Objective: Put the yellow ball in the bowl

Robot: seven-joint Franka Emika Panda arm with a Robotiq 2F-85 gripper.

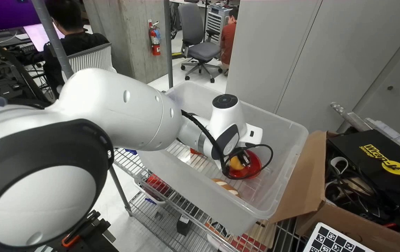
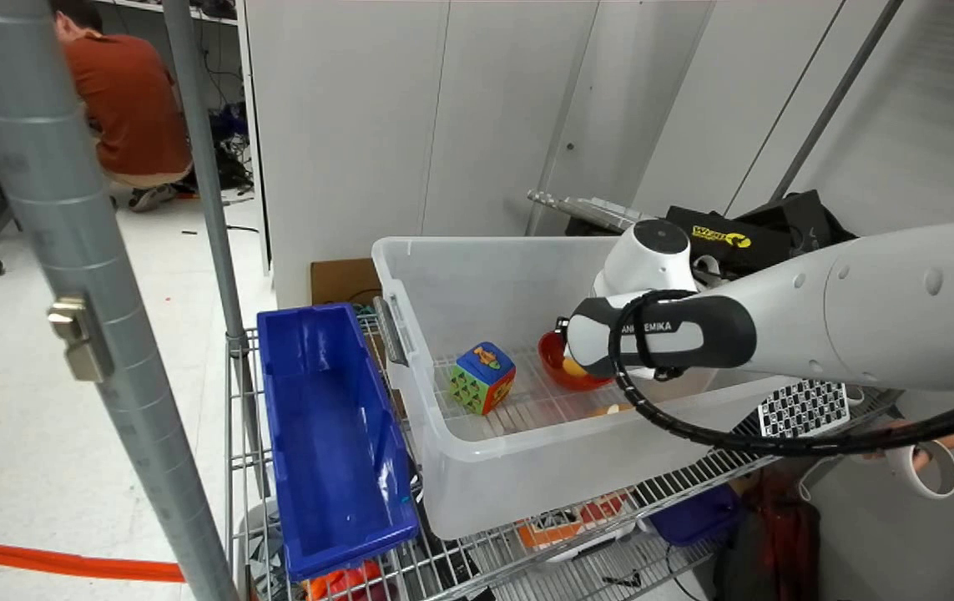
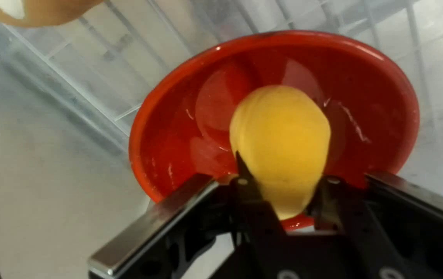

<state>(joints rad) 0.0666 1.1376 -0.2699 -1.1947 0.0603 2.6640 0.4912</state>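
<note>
On a wire shelf stands a translucent tub, inside which the gripper is opening around the yellow ball, in or just above the red bowl (which is unclear).

Both exterior views peer down into the translucent plastic tub; wrist view, close, faces into the red bowl!

Blue bin on wire shelf beside transl. tub w/ multicol. cube inside; cardbd box w/ cables; fire ext.; chair.
</note>
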